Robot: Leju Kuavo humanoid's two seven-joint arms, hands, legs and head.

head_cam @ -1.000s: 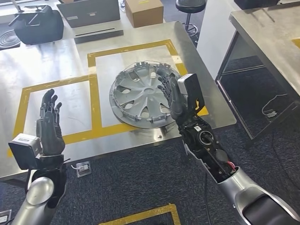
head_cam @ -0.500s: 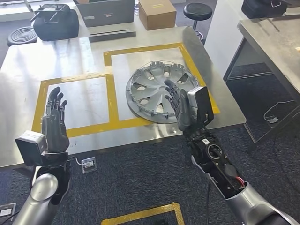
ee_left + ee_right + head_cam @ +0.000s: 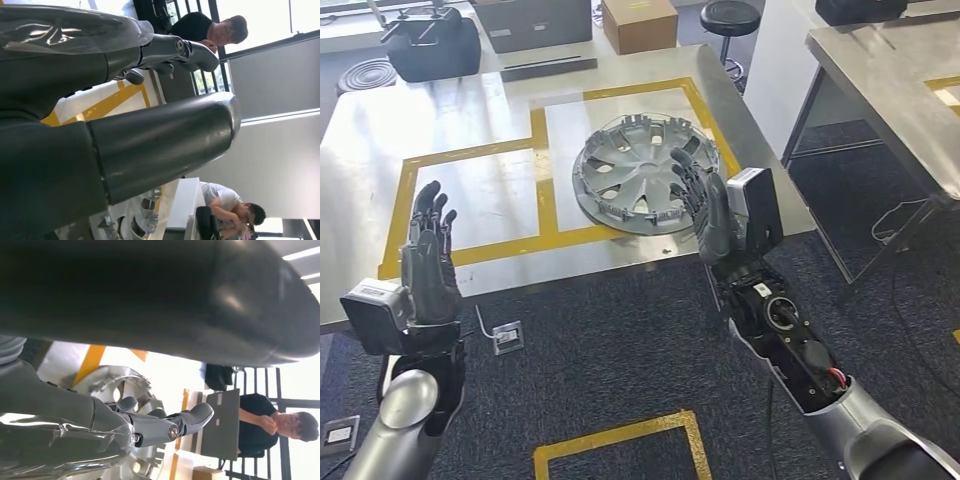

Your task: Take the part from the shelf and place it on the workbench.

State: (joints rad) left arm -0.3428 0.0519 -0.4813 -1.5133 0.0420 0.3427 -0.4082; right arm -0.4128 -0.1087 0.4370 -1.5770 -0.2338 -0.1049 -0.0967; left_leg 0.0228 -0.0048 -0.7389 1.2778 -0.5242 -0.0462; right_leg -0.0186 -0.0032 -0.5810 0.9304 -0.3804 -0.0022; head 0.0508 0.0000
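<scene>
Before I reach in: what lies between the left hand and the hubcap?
Head view: bare steel workbench and yellow tape between left hand and hubcap.

This is a workshop or robotics lab. A steel counter (image 3: 365,130) carries yellow tape frames (image 3: 539,170) and a silver wheel cover (image 3: 644,170). A cardboard box (image 3: 638,22), a black bag (image 3: 433,45) and a round stool (image 3: 728,17) stand behind it, on dark carpet (image 3: 607,350). A person (image 3: 279,425) stands by large windows.
</scene>
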